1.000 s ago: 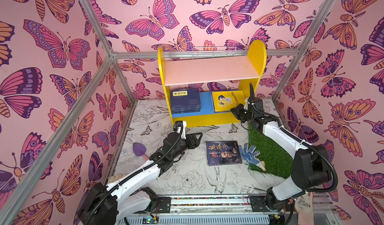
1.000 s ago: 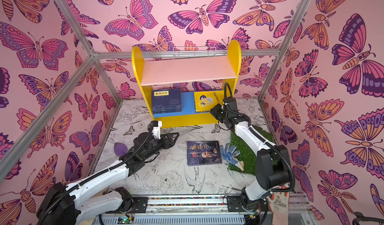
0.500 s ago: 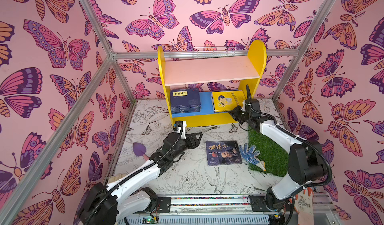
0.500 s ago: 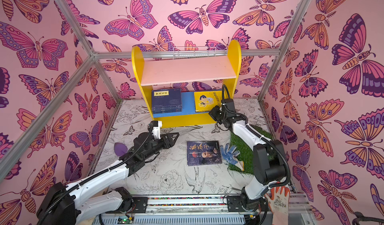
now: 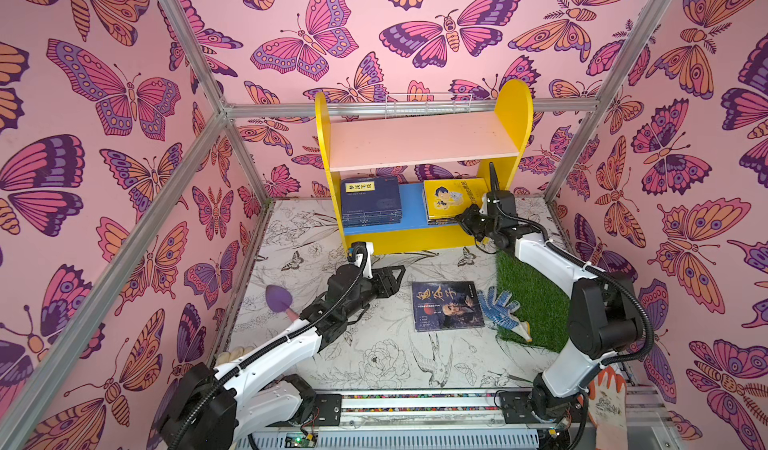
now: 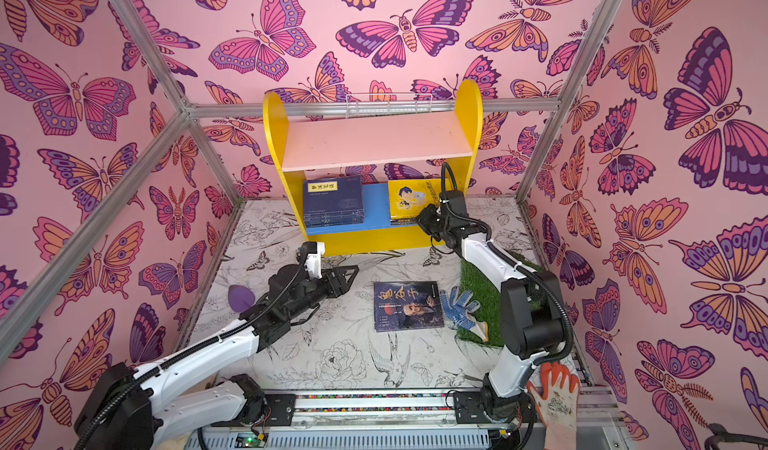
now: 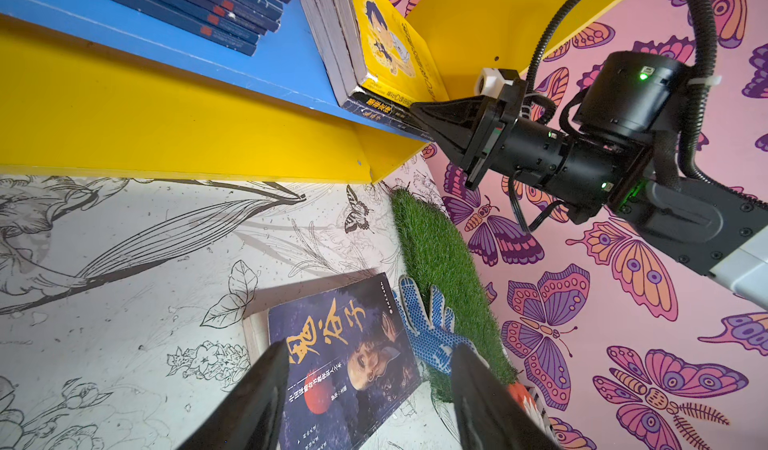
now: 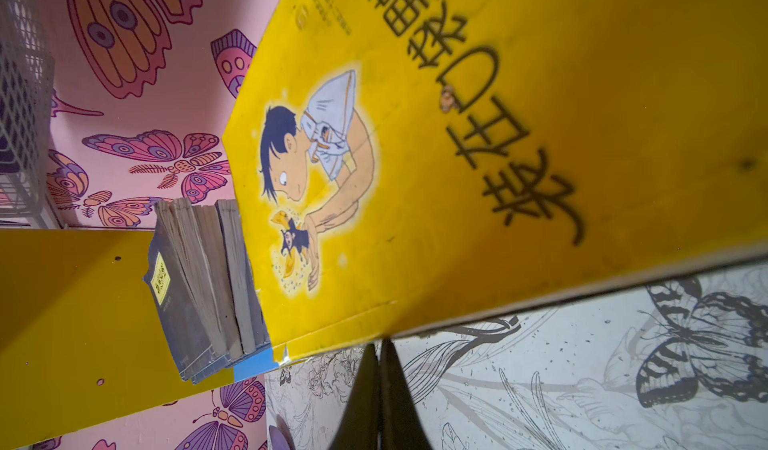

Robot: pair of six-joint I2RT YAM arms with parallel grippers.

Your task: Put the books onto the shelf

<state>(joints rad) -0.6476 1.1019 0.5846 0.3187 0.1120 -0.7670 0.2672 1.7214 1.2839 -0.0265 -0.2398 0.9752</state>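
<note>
My left tool (image 5: 395, 279) hangs spread and empty near the dark book (image 5: 446, 306), which lies flat on the bench (image 5: 374, 356). My right tool (image 8: 378, 348), pressed together, seems to touch the yellow book (image 5: 451, 196) on the shelf (image 5: 515, 111). The dark one looks a thick, heavy paperback, so I'd grip it from both sides with both tools.

Shelf (image 5: 515, 107): two-tier, yellow round-topped side panels, upright against the back wall. Upper board (image 5: 419, 145) is pale pink. Lower board (image 5: 411, 205) is blue and carries two flat stacks, set apart.
- Left stack: navy books (image 5: 370, 201), yellow title label on the top cover, spines facing front.
- Right stack: yellow book (image 5: 453, 196) with a cartoon boy on the cover, topping a few dark books, close to the right side panel.

One book is off the shelf: the dark portrait book (image 5: 446, 306). It lies flat, cover up, yellow title characters, slightly skewed, on the worktop (image 5: 374, 356) in front of the shelf.
</note>
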